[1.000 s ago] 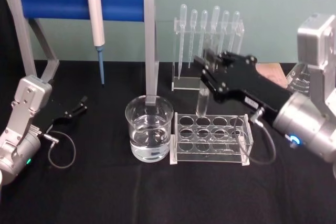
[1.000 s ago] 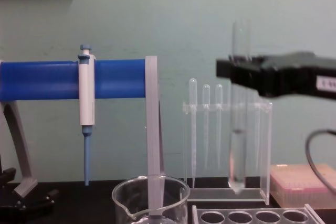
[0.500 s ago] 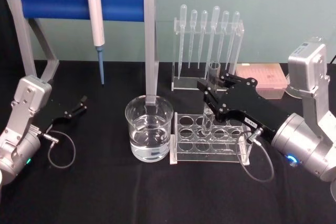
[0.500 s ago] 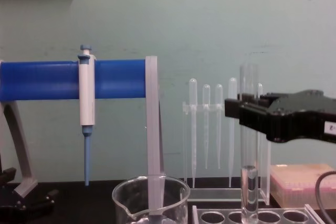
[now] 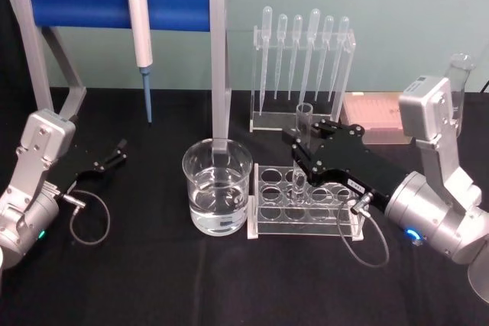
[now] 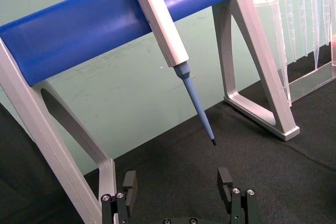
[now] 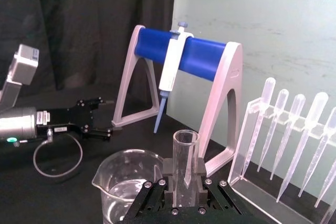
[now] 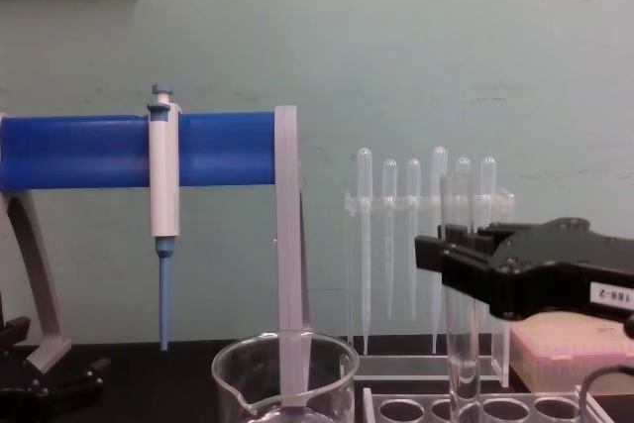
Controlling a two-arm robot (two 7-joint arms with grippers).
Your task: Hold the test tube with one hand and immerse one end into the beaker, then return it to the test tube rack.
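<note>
1. The right gripper (image 5: 304,159) is clamped on the test tube (image 5: 301,145), a little under the open rim. The tube stands upright, and its round bottom is inside a hole of the clear rack (image 5: 306,202), just beside the beaker (image 5: 217,196).
2. In the right wrist view the tube (image 7: 185,167) sits between the two black fingers (image 7: 198,179), with the rim free above them.
3. The tube is thin glass, so I judge it light, stiff and easy to break. The smooth wall can slip, so a firm but gentle hold on the upper part is the best, and the lower end stays free.
4. The beaker holds clear liquid and looks heavy enough to stay in its place.
5. The left gripper (image 5: 107,160) rests on the black table (image 5: 153,280) at the left side, well apart from the glassware, with its fingers (image 6: 224,183) spread and holding nothing.
6. The blue pipettor (image 5: 139,36) hangs on its stand (image 5: 221,66).
</note>
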